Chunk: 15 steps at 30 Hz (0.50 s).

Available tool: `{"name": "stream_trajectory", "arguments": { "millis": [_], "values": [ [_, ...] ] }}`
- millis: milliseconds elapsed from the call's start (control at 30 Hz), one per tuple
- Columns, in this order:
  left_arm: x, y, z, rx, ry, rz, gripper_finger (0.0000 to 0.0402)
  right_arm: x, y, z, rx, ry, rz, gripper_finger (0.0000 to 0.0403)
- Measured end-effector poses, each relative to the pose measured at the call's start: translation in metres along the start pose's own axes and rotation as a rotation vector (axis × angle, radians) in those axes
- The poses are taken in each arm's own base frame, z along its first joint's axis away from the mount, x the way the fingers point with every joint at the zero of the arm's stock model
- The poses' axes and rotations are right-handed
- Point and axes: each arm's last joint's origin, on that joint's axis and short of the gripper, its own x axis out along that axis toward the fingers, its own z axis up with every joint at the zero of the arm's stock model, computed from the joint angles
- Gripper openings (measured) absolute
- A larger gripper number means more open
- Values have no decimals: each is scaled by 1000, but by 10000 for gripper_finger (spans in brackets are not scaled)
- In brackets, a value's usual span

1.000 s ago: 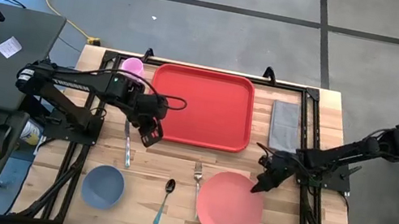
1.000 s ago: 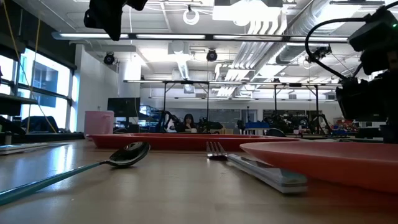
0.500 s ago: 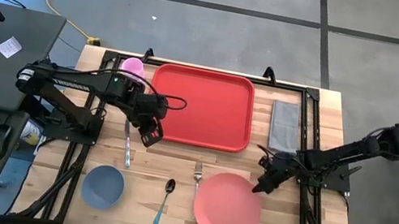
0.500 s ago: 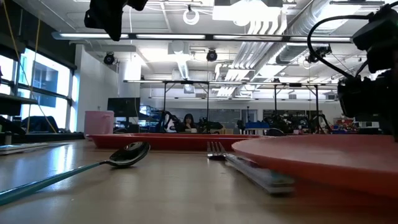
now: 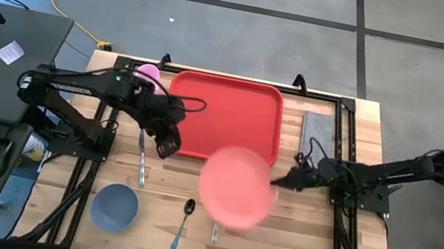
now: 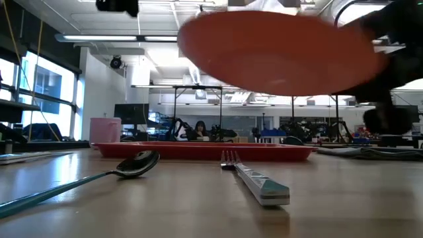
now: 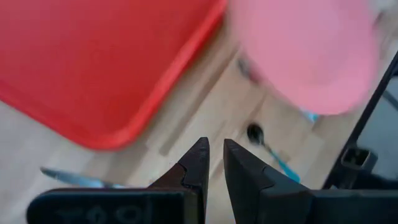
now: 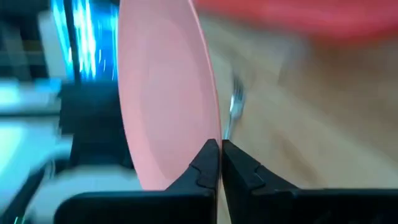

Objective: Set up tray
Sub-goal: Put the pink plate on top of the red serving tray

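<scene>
Right claw (image 5: 278, 180) pinches the pink plate (image 5: 236, 187) by its rim, airborne beside the tray (image 5: 225, 116); left claw (image 7: 212, 163), apparently nearly pressed together, hovers nearby.

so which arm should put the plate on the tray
Right. Its tool is already shut on the pink plate's rim and holds it in the air beside the red tray's near edge. The left tool hangs by the tray's left corner, holding nothing.

- The plate (image 5: 235, 188) is smeared by motion blur.
- The tray's (image 7: 93, 68) far end is cut off in the left wrist view.
- Part of the fork (image 5: 216, 228) is hidden beneath the plate.
</scene>
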Motion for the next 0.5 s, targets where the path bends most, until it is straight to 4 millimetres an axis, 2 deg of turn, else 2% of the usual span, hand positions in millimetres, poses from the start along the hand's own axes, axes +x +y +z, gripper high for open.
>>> {"name": "stream_trajectory", "arguments": {
  "millis": [133, 233, 367, 500],
  "values": [
    [-26, -3, 10, 20, -136, 17, 85, 3, 4, 22, 20, -224, -76, 1],
    [-41, -3, 15, 37, -225, 33, 85, 8, 17, 42, 6, -339, -95, 1],
    [-54, -4, 18, 86, -281, 47, 85, 19, 35, 72, -19, -412, -137, 1],
    [-58, -4, 19, 112, -294, 44, 85, 38, 46, 105, -53, -401, -218, 0]
  ]
}}
